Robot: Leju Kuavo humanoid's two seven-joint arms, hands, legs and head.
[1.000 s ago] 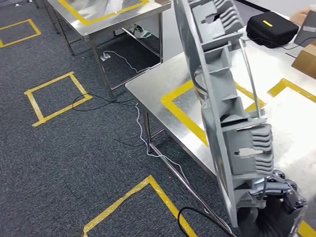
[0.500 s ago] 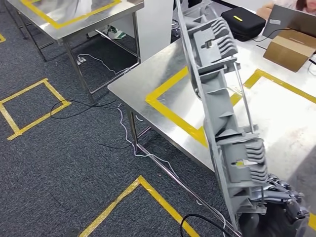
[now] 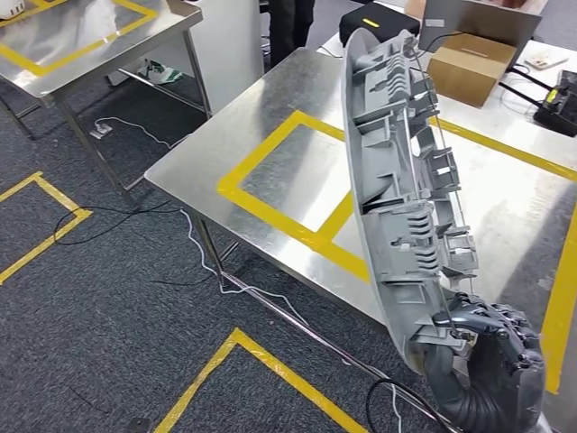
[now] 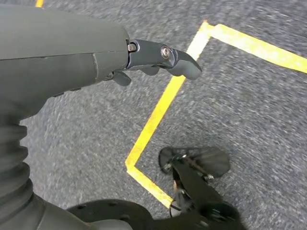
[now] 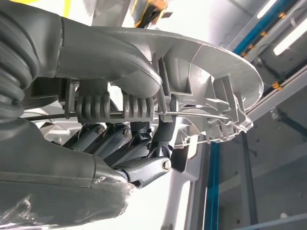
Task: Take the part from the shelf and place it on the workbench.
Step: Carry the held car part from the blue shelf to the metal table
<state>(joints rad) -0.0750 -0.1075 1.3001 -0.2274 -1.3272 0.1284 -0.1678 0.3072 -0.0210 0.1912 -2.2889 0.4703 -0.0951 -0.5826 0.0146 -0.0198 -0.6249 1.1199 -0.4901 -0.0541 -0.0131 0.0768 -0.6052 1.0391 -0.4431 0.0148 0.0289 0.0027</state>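
Right robot hand grips part at lower end, part rising upright above it. Left robot hand spread, holding nothing. Since earlier frame, view swung; more of surface shows.

Dark grey hands, ribbed wrist covers, screw-jointed fingers

Carpet's dark grey with yellow tape squares and loose cables trailing around. Far side has a cardboard box, a laptop and a black case. Second metal table off left.
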